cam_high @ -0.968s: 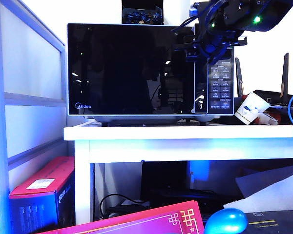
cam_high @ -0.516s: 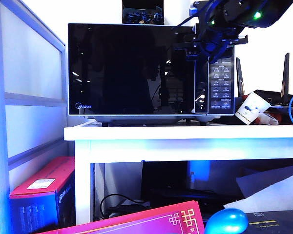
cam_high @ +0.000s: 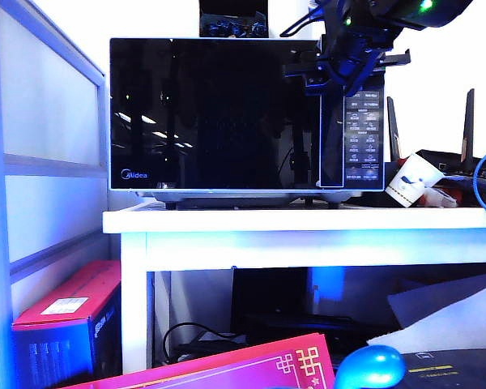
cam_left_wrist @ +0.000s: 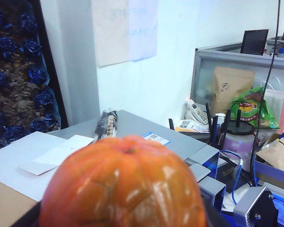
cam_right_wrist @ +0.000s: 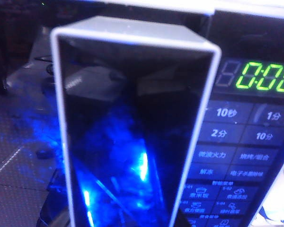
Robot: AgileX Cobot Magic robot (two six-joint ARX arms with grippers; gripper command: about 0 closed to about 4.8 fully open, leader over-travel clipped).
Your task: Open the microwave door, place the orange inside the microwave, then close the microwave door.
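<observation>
- A white table (cam_high: pixel 308 220) stands against a pale wall, with a red box (cam_high: pixel 65 312) on the floor beneath it and a white paper cup (cam_high: pixel 411 180) lying tipped near the table's right end.
- The microwave (cam_high: pixel 247 113) sits on the table, its keypad (cam_high: pixel 364 138) on the right and its green digits (cam_right_wrist: pixel 267 76) lit.
- The microwave door (cam_high: pixel 215 113) appears just ajar: in the right wrist view its handle-side edge (cam_right_wrist: pixel 132 118) stands out in front of the keypad.
- The right gripper (cam_high: pixel 347 69) hangs at the upper right corner of the door, in front of the handle strip and keypad, reaching in from the top right of the exterior view.
- Whether its fingers are clasping the handle cannot be told from the pictures; their tips just show at the bottom of the right wrist view, either side of it.
- The orange (cam_left_wrist: pixel 123 184) fills the foreground of the left wrist view, right at the left gripper, with a cluttered office desk behind it.
- The left gripper does not appear in the exterior view, and its fingers are hidden behind the fruit, so how they stand cannot be told.
</observation>
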